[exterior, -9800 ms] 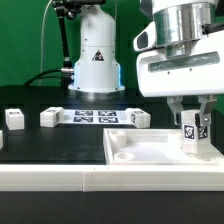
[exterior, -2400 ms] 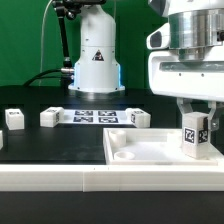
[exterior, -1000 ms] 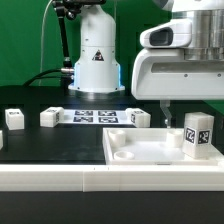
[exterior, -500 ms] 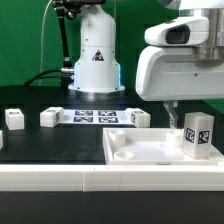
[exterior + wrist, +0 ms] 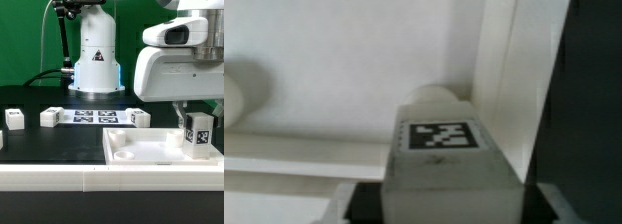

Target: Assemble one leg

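Observation:
A leg [image 5: 198, 134], a small white post with a black-and-white tag, stands upright in the right corner of the large flat white panel [image 5: 150, 150]. My gripper [image 5: 197, 121] hangs over it with the jaws either side of the post. One finger [image 5: 181, 117] shows just to the exterior view's left of the leg. In the wrist view the leg [image 5: 446, 150] stands between the jaws of my gripper [image 5: 446, 206], with a dark finger pad on each side, and the gripper is closing on it.
The marker board [image 5: 95, 117] lies at the back of the black table. Three more white legs [image 5: 13, 118], [image 5: 50, 117], [image 5: 140, 117] stand along that row. The arm's white base [image 5: 97, 55] rises behind. A white rail [image 5: 60, 175] runs along the front.
The gripper has not risen and still straddles the leg, its jaws partly open. Over the last second its finger has moved toward the exterior view's right, close to the standing leg. The leg stays on the panel.

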Controlling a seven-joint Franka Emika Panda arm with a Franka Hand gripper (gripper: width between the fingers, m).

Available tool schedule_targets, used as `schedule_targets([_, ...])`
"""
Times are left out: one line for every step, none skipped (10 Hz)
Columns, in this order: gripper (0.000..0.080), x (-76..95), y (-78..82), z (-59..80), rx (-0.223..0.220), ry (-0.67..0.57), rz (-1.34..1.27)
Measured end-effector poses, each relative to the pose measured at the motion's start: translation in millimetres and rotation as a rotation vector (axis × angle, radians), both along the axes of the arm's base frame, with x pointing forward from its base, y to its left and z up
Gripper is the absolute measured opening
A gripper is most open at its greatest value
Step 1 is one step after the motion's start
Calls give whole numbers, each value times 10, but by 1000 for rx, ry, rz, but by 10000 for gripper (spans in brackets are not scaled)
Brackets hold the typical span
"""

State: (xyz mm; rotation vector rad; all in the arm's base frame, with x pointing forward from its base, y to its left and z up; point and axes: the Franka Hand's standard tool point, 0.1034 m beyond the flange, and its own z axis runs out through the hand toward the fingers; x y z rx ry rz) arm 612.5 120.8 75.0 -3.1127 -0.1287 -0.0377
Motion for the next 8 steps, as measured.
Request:
schedule_targets([289,0,0,0,0,0,-1])
schedule_targets([289,2,-2,0,7,3,-97])
schedule_targets([289,5,-11,0,12,5,-202])
schedule_targets([289,10,-6,-3,17,-1,-285])
schedule_targets([289,10,-6,-8,25,-16,-425])
schedule_targets([289,4,-5,-8,33,-37,-523])
schedule_targets([291,-5,-2,-7,39,-52,-619])
schedule_targets([291,-9,-4,-8,48,-60,-762])
